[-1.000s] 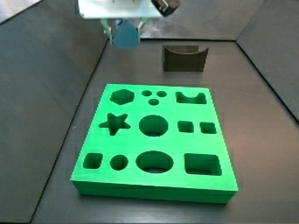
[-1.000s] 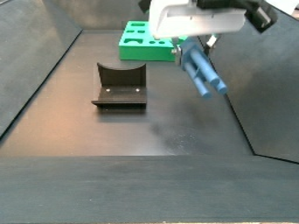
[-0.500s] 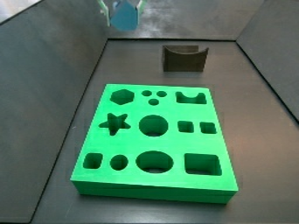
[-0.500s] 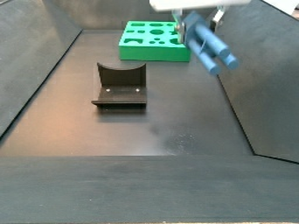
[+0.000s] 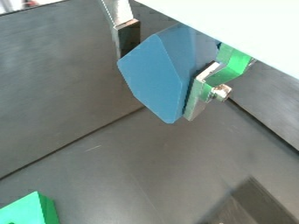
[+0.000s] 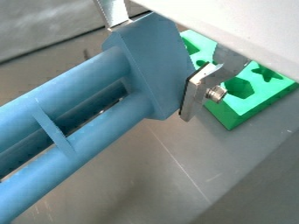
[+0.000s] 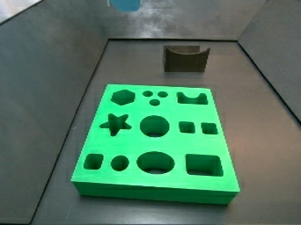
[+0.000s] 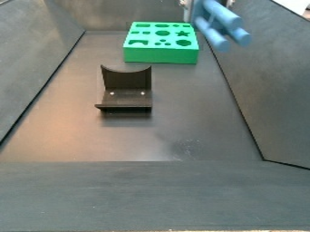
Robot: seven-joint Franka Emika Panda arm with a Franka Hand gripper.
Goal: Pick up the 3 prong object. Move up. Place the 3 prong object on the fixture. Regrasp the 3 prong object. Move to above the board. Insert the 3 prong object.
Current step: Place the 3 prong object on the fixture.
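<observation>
- Tool [image 5: 163,74] clamped on the 3 prong object [image 6: 93,96], high above the floor [image 8: 169,127].
- Fixture [image 8: 123,89] and board [image 7: 153,141] below, well apart.

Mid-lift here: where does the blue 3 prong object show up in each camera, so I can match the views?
Wrist view: the 3 prong object fills the middle, clamped between the gripper fingers.
Wrist view: it runs long across the frame, held in the gripper.
Side view: only its tip shows at the top edge.
Side view: it hangs at upper right; only the gripper's fingertips in frame.
Shared landmark: the green board, seen in all views.
</observation>
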